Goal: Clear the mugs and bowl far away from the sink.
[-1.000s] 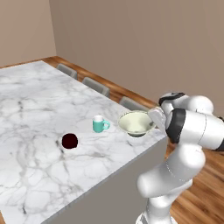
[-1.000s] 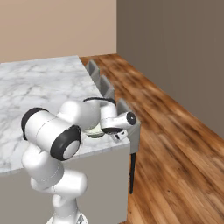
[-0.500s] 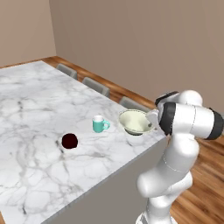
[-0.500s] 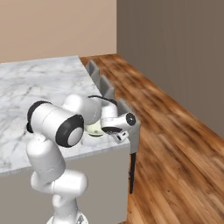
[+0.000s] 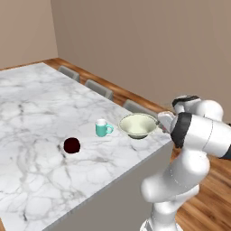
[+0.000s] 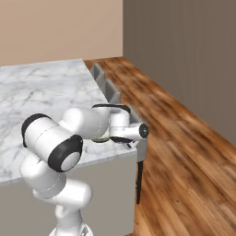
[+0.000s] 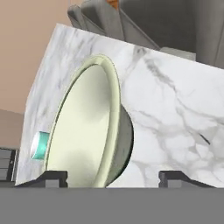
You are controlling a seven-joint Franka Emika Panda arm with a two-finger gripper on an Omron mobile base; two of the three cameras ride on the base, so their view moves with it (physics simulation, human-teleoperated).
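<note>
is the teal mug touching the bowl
Apart. In the left base view a strip of bare marble counter shows between the teal mug and the bowl.

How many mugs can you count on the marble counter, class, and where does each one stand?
2. The teal mug stands just left of the bowl, near the counter's front edge. The dark maroon mug stands further left, apart from both. None seems hidden.

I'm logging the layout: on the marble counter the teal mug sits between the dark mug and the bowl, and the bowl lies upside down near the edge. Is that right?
Not quite: the bowl stands upright, its open side up, as the left base view shows. The teal mug does sit between it and the dark mug, near the counter edge.
</note>
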